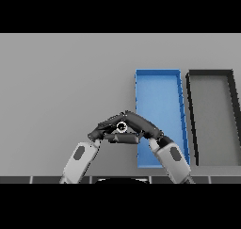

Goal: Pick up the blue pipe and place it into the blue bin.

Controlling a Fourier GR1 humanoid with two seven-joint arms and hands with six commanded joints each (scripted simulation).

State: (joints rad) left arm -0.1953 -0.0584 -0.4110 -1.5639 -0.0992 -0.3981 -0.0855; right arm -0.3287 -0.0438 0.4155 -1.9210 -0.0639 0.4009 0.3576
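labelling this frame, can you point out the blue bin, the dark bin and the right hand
blue bin [160, 94]: head view, bare floor of the bin.
dark bin [212, 115]: head view, bare grey floor inside.
right hand [141, 124]: head view, back of the hand.

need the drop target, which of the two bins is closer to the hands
The blue bin: it sits left of the dark grey bin, and the right hand reaches its left edge.
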